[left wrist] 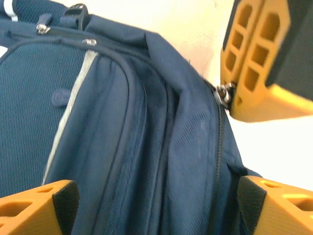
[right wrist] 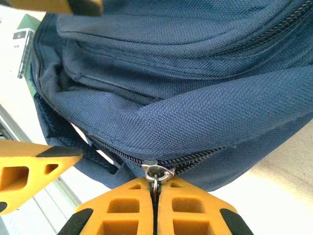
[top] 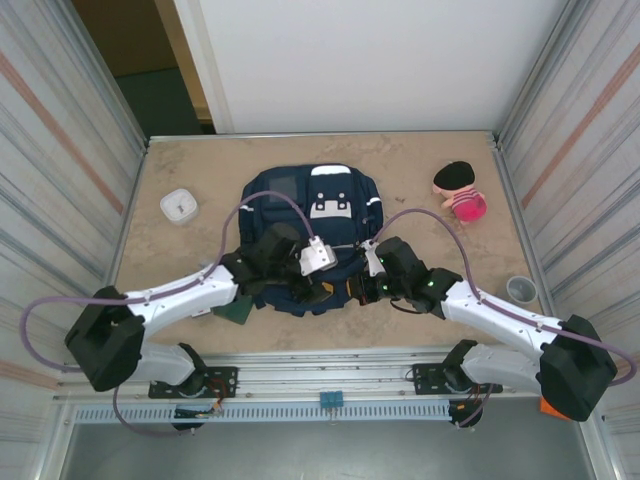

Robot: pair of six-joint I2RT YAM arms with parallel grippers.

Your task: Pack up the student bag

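Wide-spread left jaws straddle student bag [left wrist: 146, 147]; right jaws clamped on zipper pull [right wrist: 155, 173].

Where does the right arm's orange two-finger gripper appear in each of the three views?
Top external: right gripper just right of centre, at the navy-blue fabric backpack's near edge.
Left wrist: upper right corner, beside the backpack.
Right wrist: bottom centre, shut on a small silver zipper pull.
Shared landmark: that zipper pull.
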